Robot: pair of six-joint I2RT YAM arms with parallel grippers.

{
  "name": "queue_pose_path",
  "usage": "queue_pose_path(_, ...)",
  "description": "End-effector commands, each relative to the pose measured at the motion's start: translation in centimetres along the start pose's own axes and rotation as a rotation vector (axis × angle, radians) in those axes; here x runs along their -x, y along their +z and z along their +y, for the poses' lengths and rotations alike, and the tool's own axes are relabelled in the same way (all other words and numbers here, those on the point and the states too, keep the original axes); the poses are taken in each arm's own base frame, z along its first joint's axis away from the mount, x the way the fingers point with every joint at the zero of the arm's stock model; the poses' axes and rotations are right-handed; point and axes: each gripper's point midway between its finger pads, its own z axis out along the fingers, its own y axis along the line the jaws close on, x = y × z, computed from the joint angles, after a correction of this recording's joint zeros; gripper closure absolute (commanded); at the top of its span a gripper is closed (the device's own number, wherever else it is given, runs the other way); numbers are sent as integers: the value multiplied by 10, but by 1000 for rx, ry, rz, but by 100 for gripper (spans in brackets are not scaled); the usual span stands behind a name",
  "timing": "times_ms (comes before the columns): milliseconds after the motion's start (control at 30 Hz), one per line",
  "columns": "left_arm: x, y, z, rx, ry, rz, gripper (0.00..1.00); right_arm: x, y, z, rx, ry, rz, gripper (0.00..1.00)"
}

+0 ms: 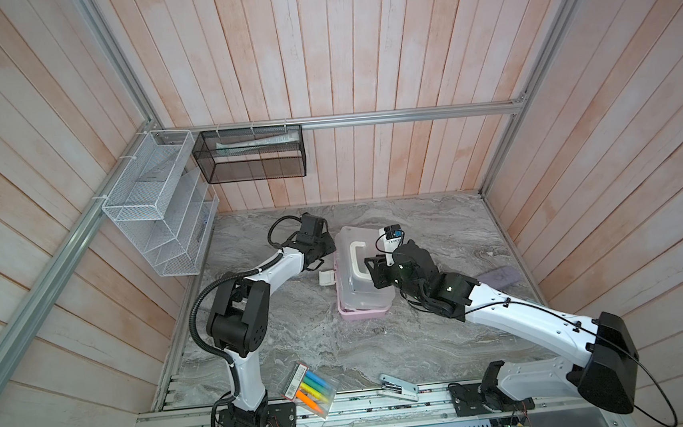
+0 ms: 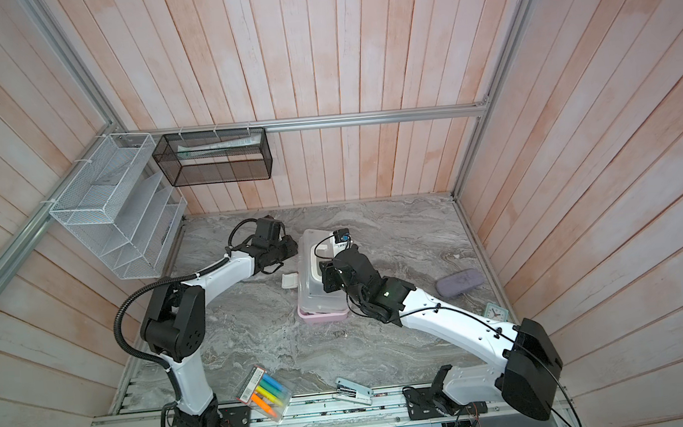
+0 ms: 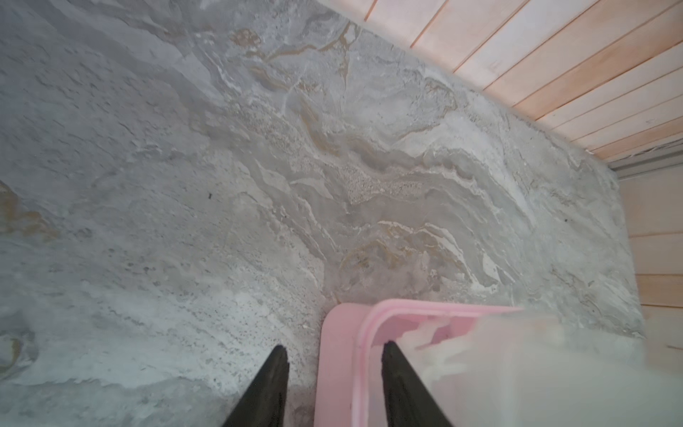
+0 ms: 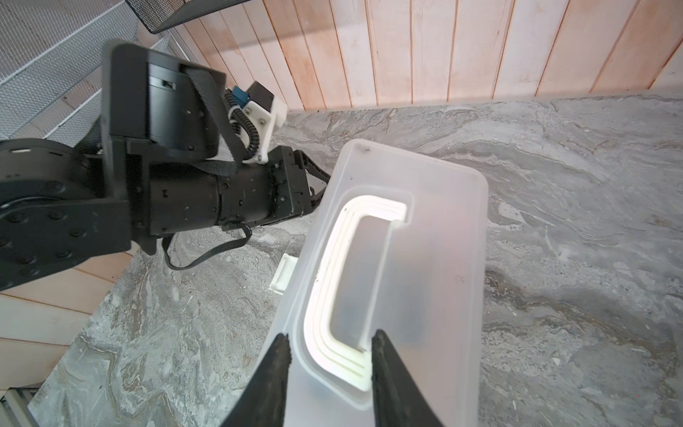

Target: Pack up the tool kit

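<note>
Black fingers of the left gripper [image 3: 333, 346] stood spread across the far left corner of the pale pink rectangular plastic box [image 1: 364, 314], one outside the pink rim and one over the clouded translucent lid [image 1: 350, 237], pinching nothing. Just beside the box's left side, the small white latch [image 1: 327, 277] lay flapped out on the grey marbled tabletop [image 1: 300, 343], unfastened. The box sat mid-table, its lid looking off square, with a strip of pink base bared at the near end. On the right, the right gripper [image 4: 330, 333] hung with jaws parted either side of the near end of the white loop handle [image 4: 321, 281], not clamped on it. A pull on that handle could, I judged, lift the lid alone (the latch held nothing), and the left finger might snag the rim and drag the box askew
</note>
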Motion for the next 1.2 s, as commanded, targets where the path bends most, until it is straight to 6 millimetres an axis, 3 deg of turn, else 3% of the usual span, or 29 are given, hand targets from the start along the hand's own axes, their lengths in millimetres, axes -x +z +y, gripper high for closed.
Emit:
queue_pose_path(0, 33, -20, -13, -33, 5, -90, 55, -4, 5, 3, 43, 25, 16, 64)
queue_pose_path(267, 30, -45, 11, -48, -6, -89, 53, -19, 23, -3, 120, 31, 122, 62)
queue_pose_path(400, 11, -65, 15, -113, 23, -68, 51, -30, 33, -11, 114, 25, 202, 61)
queue_pose_path(600, -22, -82, 13, -295, 33, 6, 51, -38, 36, -8, 178, 43, 259, 62)
queue_pose_path(867, -45, -83, 27, -342, 44, 93, 51, -53, 43, -7, 199, 67, 310, 63)
queue_pose_path(1167, -69, -67, 34, -367, 27, 174, 55, -60, 46, -8, 206, 89, 330, 65)
